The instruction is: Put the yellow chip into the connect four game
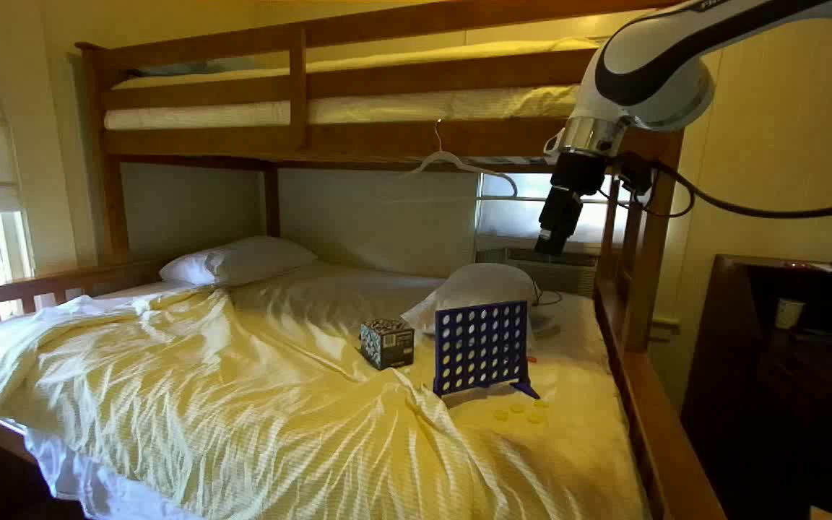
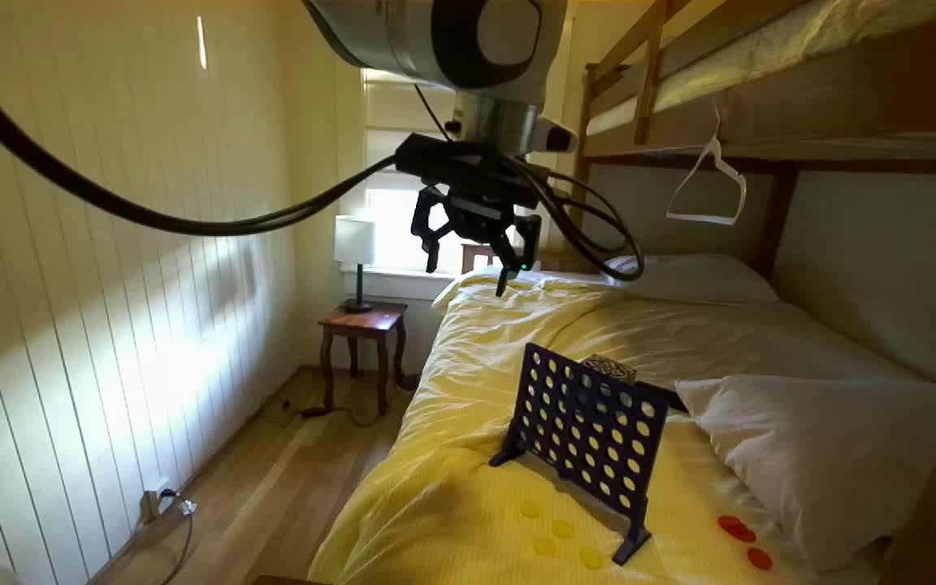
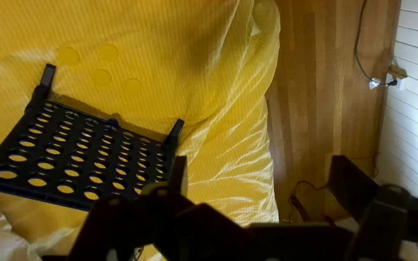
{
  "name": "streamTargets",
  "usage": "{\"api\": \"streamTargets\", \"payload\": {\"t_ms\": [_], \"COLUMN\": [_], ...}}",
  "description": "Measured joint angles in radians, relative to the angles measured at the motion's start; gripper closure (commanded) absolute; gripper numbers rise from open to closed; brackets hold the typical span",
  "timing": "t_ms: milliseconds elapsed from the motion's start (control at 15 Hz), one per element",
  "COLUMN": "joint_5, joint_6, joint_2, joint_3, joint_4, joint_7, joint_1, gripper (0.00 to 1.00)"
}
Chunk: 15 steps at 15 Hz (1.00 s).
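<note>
The connect four game is a dark blue upright grid board with round holes, standing on feet on the yellow bedspread, in both exterior views (image 1: pixel 480 348) (image 2: pixel 578 416) and the wrist view (image 3: pixel 57 155). Several yellow chips lie flat on the bedspread beside the board, hard to tell from the cloth, in both exterior views (image 1: pixel 517 408) (image 2: pixel 562 529) and the wrist view (image 3: pixel 101 77). My gripper is open and empty, high above the bed, apart from board and chips, in both exterior views (image 1: pixel 555 244) (image 2: pixel 467 279). In the wrist view (image 3: pixel 258 161) its fingers are wide apart.
Red chips (image 2: pixel 731 526) lie on the board's far side near a pillow (image 2: pixel 817 455). A small patterned box (image 1: pixel 387 343) sits beside the board. A hanger (image 1: pixel 442 154) hangs from the upper bunk (image 1: pixel 416 141). A wooden bed rail (image 1: pixel 658 419) borders the bed.
</note>
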Motion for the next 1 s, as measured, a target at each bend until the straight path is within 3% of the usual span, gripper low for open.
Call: {"api": "streamTargets", "payload": {"t_ms": [733, 1000], "joint_5": [-0.001, -0.001], "joint_6": [0.003, 0.065], "joint_2": [0.005, 0.059], "joint_3": [0.012, 0.044], "joint_4": [0.0, -0.005], "joint_7": [0.01, 0.073], "joint_1": [-0.012, -0.026], "gripper": [0.0, 0.0]}}
